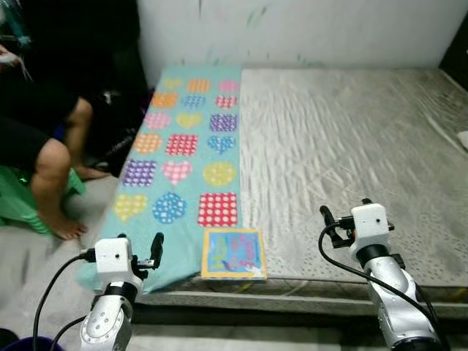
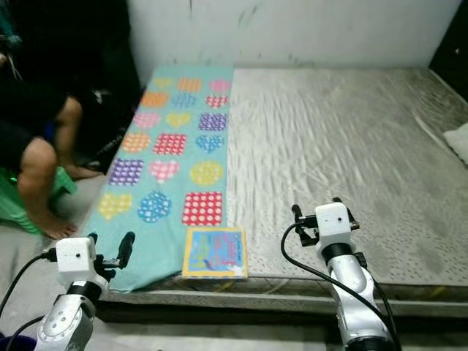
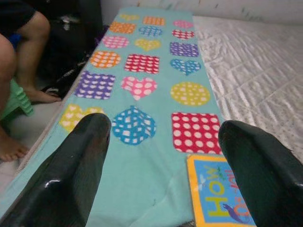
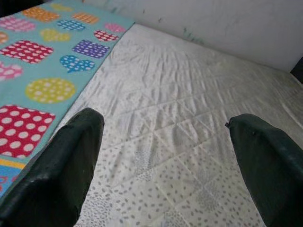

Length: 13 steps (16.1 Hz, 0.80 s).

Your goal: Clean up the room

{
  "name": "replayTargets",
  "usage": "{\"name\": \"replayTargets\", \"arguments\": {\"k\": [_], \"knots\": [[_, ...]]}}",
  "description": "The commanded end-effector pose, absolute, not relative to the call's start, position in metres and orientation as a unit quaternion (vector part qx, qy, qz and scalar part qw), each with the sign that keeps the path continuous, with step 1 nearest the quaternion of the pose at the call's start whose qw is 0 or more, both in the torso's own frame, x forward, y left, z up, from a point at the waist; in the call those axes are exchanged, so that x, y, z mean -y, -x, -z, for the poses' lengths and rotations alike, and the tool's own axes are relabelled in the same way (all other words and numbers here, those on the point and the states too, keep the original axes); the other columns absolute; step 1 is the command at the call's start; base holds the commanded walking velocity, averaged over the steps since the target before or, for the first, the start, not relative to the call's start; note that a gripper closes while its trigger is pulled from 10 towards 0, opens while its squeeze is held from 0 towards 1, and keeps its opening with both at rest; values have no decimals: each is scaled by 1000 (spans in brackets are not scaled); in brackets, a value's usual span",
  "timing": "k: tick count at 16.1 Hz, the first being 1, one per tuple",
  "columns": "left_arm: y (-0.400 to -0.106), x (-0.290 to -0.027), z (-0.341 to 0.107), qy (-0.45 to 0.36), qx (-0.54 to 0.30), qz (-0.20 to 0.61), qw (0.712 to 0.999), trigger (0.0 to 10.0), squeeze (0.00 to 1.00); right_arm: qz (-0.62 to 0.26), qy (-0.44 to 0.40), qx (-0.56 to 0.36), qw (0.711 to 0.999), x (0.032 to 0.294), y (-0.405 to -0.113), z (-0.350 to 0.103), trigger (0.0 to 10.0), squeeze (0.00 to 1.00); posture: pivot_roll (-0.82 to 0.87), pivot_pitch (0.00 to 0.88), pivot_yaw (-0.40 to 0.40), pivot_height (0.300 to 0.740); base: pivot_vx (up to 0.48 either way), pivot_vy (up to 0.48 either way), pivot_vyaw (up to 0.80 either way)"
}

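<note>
A children's book (image 1: 234, 254) with a blue cover and yellow border lies flat at the near edge of the grey mattress (image 1: 351, 146). Its left part rests on a teal blanket (image 1: 186, 146) printed with dotted hearts, squares and circles, spread along the mattress's left side. My left gripper (image 1: 139, 243) hovers open at the blanket's near left corner, left of the book; in the left wrist view the book (image 3: 218, 194) lies near one finger (image 3: 255, 165). My right gripper (image 1: 346, 210) is open and empty over the bare mattress, right of the book.
A person sits on a green stool (image 1: 18, 201) at the left, with bare feet (image 1: 62, 227) on the floor beside the mattress. A white cloth (image 2: 457, 142) lies at the mattress's right edge. A white wall (image 1: 307, 29) stands behind. A purple rim (image 1: 22, 344) shows at bottom left.
</note>
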<state>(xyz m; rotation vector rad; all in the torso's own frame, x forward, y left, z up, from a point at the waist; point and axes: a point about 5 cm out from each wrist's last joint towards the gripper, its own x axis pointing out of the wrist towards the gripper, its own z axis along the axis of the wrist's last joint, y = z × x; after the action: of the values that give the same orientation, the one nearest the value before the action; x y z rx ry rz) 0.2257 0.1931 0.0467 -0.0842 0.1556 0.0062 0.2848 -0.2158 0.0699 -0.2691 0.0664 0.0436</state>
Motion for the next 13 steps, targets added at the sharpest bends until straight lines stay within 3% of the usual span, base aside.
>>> {"name": "replayTargets", "arguments": {"k": [1, 3, 13], "knots": [[-225, -194, -51, 42, -66, 3, 997, 10000, 0, -20, 133, -31, 990, 217, -286, -72, 10000, 0, -150, 57, 22, 740, 0, 0, 0], [-225, -194, -51, 42, -65, 4, 997, 10000, 0, -21, 134, -31, 990, 217, -286, -72, 10000, 0, -149, 59, 22, 740, 0, 0, 0], [-225, -195, -52, 39, -65, 10, 997, 10000, 0, -22, 131, -32, 991, 215, -286, -70, 10000, 0, -145, 60, 27, 740, 281, 0, 0]]}}
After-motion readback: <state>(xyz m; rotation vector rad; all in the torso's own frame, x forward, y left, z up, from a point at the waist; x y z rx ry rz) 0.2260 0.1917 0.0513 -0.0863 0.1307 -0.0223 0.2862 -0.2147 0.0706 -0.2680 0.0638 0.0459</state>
